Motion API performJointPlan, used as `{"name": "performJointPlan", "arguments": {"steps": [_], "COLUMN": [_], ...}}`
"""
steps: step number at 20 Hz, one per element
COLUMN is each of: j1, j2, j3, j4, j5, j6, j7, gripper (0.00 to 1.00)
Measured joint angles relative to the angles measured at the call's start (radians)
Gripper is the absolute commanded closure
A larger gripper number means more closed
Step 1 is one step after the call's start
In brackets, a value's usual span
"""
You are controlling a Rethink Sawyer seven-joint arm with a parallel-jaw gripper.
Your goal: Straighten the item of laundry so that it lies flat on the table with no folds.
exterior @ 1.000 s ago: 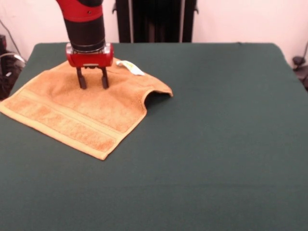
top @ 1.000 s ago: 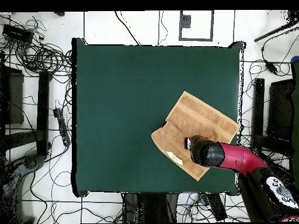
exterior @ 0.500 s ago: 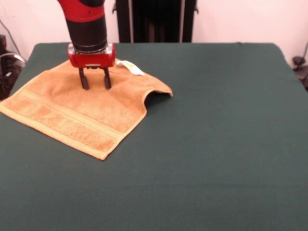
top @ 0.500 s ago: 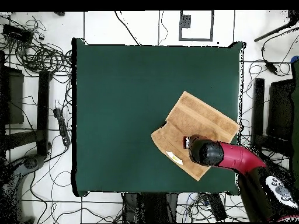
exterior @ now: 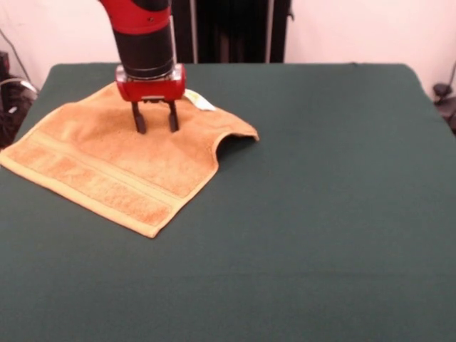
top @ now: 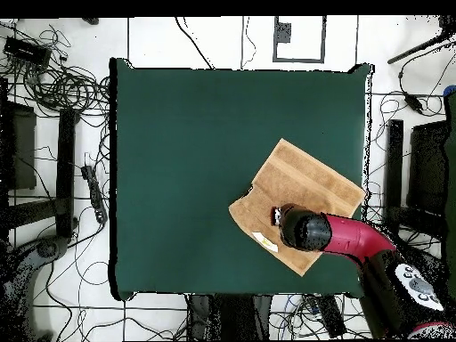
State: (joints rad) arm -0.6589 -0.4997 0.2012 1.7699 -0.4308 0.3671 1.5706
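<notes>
The orange-tan towel [exterior: 107,160] lies on the dark green table [exterior: 320,214] at the far left in the front view. It is partly folded: one corner is doubled over and forms a raised hump [exterior: 235,132] at its right side. The white tag [exterior: 199,101] shows at the far edge. Border bands run along its near edge. My gripper [exterior: 154,126] hangs over the towel's far part with its two fingers apart, tips at or just above the cloth. In the overhead view the towel [top: 307,183] lies near the table's right edge and the arm covers the gripper [top: 278,216].
Cables, stands and floor tiles surround the table in the overhead view. The robot's pedestal [exterior: 231,28] stands behind the table's far edge. Bare green cloth [top: 187,169] stretches away from the towel on the left in the overhead view.
My gripper has moved to the right over the towel in the front view, toward the folded corner. The towel's hump has shifted slightly to the right.
</notes>
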Motion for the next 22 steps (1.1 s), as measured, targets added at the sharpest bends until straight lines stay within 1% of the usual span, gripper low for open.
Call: {"name": "performJointPlan", "arguments": {"steps": [12, 22], "j1": [0.060, 0.075], "j2": [0.000, -0.002], "j3": [-0.001, -0.001], "j4": [0.000, 0.008], "j5": [0.050, 0.092], "j6": [0.000, 0.000], "j7": [0.000, 0.000], "gripper": [0.00, 0.00]}}
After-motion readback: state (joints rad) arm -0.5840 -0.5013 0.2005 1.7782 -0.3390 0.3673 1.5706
